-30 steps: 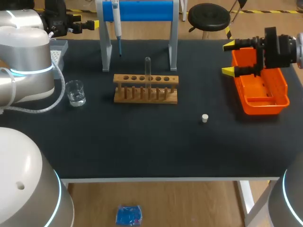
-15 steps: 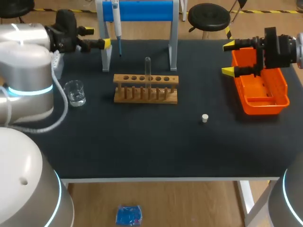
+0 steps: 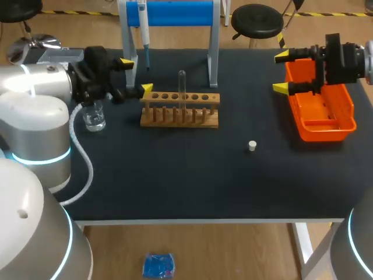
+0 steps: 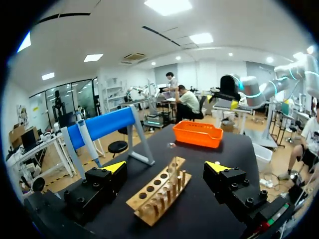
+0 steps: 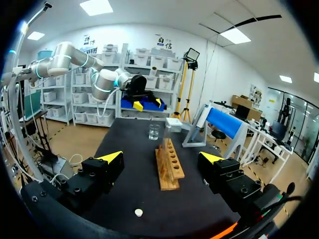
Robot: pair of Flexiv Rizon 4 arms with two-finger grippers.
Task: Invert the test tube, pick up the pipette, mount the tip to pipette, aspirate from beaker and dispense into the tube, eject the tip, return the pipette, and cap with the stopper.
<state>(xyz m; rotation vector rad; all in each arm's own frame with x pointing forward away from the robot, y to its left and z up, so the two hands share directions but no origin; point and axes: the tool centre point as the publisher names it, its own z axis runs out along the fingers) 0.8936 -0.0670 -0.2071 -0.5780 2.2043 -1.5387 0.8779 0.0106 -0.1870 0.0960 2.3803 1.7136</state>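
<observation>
While the white stopper (image 3: 252, 146) lies on the bench (image 3: 175, 181) in front of the wooden rack (image 3: 179, 109) and off to its right, the test tube (image 3: 182, 87) stands upside down in that rack. The beaker (image 3: 94, 119) sits left of the rack. The left jaws hang open and empty at the rack's left end. The right jaws, also open and empty, are well right of the rack by the orange bin (image 3: 326, 119). Behind the rack hangs the pipette (image 3: 143, 29).

The tube (image 3: 182, 87) stands in the rack (image 3: 179, 111) before me; beaker (image 3: 93, 119) left, stand (image 3: 172, 14) behind, stopper (image 3: 252, 146) near right, bin (image 3: 326, 131) at right.
</observation>
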